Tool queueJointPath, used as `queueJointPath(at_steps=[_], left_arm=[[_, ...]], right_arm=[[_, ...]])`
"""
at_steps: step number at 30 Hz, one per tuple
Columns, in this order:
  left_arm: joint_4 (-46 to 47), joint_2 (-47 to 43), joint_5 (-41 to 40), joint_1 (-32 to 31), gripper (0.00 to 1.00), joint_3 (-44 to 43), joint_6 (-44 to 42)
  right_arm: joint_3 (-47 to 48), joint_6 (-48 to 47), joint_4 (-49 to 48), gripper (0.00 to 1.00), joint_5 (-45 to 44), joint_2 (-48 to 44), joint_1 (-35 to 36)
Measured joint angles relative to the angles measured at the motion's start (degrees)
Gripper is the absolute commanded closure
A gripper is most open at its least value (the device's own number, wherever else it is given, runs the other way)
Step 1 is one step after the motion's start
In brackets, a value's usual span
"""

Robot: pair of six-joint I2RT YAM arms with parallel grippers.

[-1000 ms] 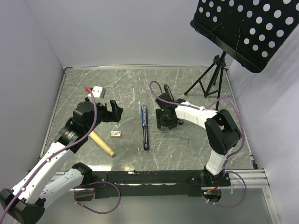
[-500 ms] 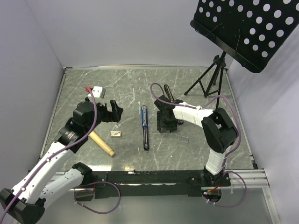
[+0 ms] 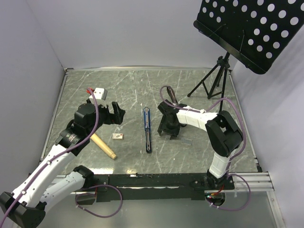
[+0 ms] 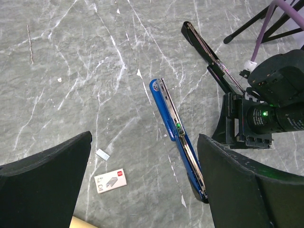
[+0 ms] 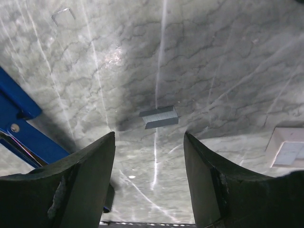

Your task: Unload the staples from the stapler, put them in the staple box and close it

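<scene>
Staples (image 5: 159, 117), apparently a loose strip, lie beneath the right gripper (image 5: 148, 137), jaws parted and empty; I'd lower straight, then pinch gently.

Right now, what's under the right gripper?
A short strip of staples lies on the table below the open right gripper, untouched. The blue stapler lies just beside it. In the top view the gripper covers the strip, so only the wrist view shows it.
</scene>
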State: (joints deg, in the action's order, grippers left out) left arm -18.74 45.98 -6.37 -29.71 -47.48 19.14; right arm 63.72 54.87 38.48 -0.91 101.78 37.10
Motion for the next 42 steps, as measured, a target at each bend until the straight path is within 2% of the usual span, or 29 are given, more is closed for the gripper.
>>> queueJointPath(at_steps=[9,22,35,42], left_arm=[[0.00,-0.02,0.00,0.00,0.03,0.00,0.00],[0.00,-0.04,0.00,0.00,0.03,0.02,0.00],[0.02,-0.13,0.02,0.00,0.03,0.17,0.00],[0.00,-0.13,0.02,0.00,0.03,0.28,0.00]], right_arm=[[0.09,5.79,-0.33,0.32,-1.49,-0.17,0.15],[6.10,5.27,-0.50,0.32,-6.60,3.17,0.26],[6.47,4.17,0.28,0.33,-8.00,3.93,0.26],[6.34,7.63,3.08,0.36,-8.07,2.29,0.31]])
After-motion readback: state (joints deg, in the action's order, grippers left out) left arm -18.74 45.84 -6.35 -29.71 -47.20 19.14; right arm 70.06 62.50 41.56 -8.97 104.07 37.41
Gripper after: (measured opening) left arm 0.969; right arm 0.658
